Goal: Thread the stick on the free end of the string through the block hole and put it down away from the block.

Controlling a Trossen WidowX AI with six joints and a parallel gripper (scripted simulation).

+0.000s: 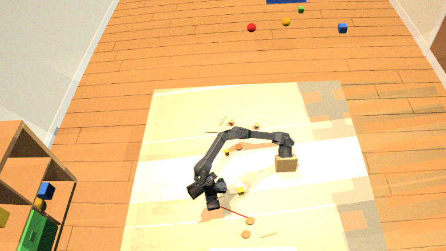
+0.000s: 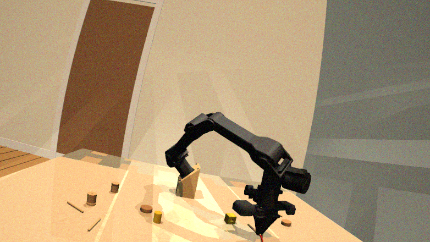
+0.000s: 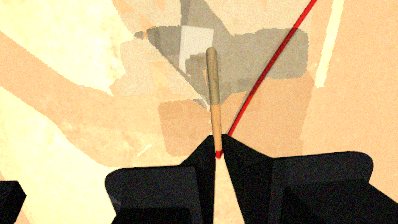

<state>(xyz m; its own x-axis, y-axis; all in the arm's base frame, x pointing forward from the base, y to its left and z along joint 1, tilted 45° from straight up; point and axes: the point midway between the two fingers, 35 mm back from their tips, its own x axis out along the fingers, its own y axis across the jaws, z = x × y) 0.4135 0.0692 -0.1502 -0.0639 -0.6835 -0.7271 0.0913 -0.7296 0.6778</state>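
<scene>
My gripper (image 2: 260, 234) (image 3: 217, 139) points down, shut on the rear end of the wooden stick (image 2: 251, 227) (image 3: 214, 90). In the wrist view the stick reaches forward from the fingertips. The red string (image 1: 234, 212) (image 2: 261, 238) (image 3: 265, 75) runs from the fingers towards a round wooden button (image 1: 250, 220) on the table. The yellow block (image 1: 240, 190) (image 2: 230, 218) stands on the table, apart from the stick. A dark hole shows in one side in the exterior view. The block is outside the wrist view. The top view hides the fingertips and stick.
A second button (image 1: 246, 234) (image 2: 286, 222) and a loose stick (image 1: 265, 235) lie near the string's button. A yellow cylinder (image 1: 226, 152) (image 2: 157, 216), a brown disc (image 1: 238, 146) (image 2: 146, 208), two spools (image 1: 231, 122) (image 1: 256, 125) and two more sticks (image 1: 223, 120) (image 1: 211, 132) lie farther off.
</scene>
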